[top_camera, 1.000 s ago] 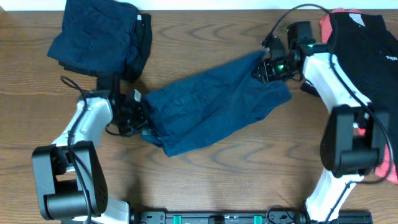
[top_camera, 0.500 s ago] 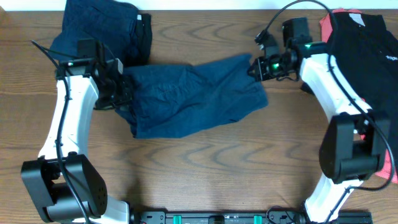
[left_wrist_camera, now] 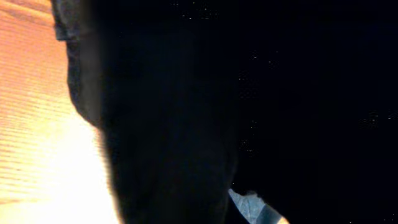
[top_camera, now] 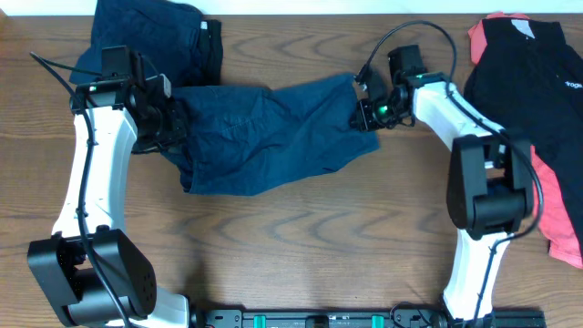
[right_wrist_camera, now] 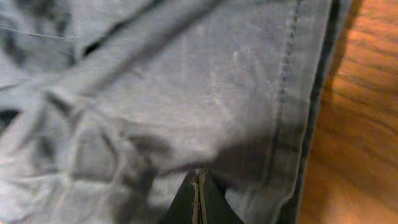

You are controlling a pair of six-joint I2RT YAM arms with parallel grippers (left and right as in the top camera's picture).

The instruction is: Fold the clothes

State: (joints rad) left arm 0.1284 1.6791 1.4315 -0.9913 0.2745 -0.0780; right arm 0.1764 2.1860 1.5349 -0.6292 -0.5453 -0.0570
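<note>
Plainly the right gripper (right_wrist_camera: 199, 182) had its fingers pressed together, pinching a fold of the navy garment (top_camera: 264, 137), whose stitched hem (right_wrist_camera: 283, 93) ran just right of them. The cloth stretched over the table (top_camera: 301, 246) to the left gripper (top_camera: 173, 126), burying its fingers; their state could not be told.

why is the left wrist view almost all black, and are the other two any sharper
Left wrist: the navy garment fills the frame close to the lens and shows almost black, while the strip of table beside it is blown out towards white. Right wrist: evenly lit but slightly soft, though the seam is readable. Overhead: sharp, even light, only faint shadows.
</note>
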